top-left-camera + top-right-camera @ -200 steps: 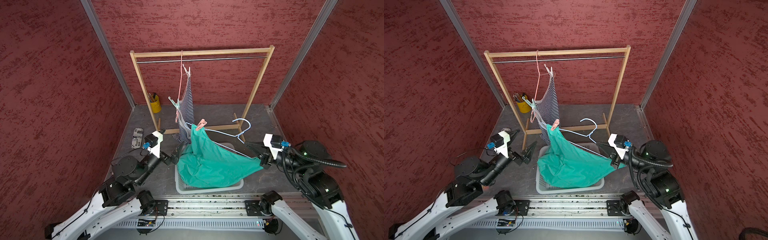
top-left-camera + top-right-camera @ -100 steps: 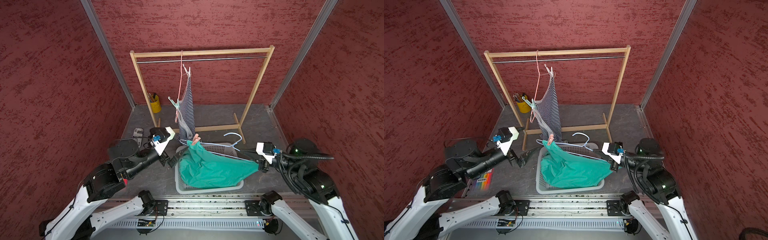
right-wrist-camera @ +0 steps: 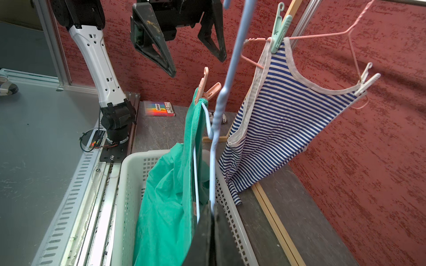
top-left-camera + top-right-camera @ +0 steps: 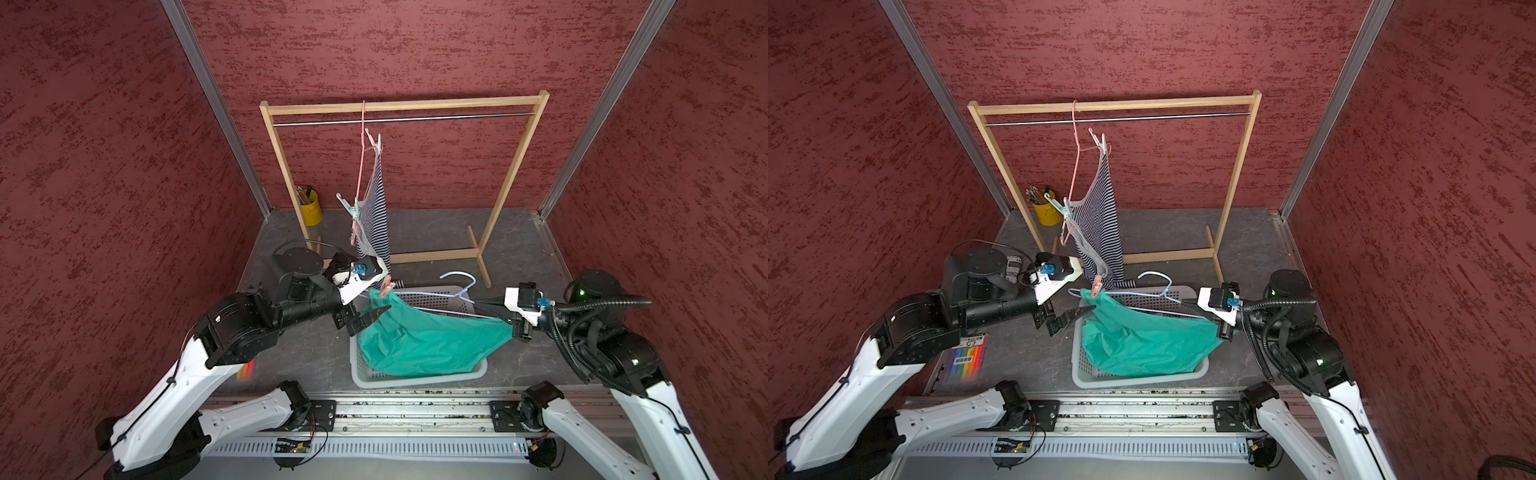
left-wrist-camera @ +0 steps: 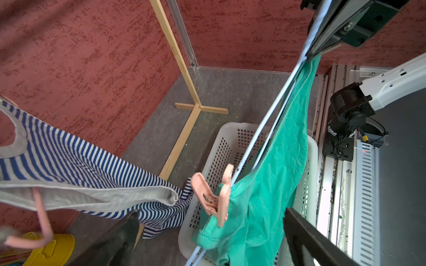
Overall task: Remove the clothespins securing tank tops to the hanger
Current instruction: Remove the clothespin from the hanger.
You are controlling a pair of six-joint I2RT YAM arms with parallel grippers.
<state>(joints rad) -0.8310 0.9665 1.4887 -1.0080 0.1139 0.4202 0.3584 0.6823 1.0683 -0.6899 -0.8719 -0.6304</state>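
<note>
My right gripper (image 3: 213,221) is shut on one end of a pale blue wire hanger (image 3: 228,69) held over the basket. A teal tank top (image 4: 424,340) hangs from it into the basket, pinned at the far end by a pale pink clothespin (image 5: 214,195). My left gripper (image 4: 370,309) is open, its fingers either side of that pinned end without touching the clothespin (image 4: 387,286). A striped tank top (image 3: 288,115) hangs on a pink hanger (image 4: 360,166) on the rack, held by a mint clothespin (image 3: 279,34) and a white clothespin (image 3: 366,81).
A white perforated basket (image 4: 415,380) sits at the front middle, under the teal top. The wooden rack (image 4: 515,166) stands behind it. A yellow pencil cup (image 4: 311,210) is at the back left, and a colourful flat box (image 4: 967,359) lies at the front left.
My left arm swung in from the left, up to the pink clothespin. My right gripper lowered the blue hanger, so more of the teal top now rests in the basket.
</note>
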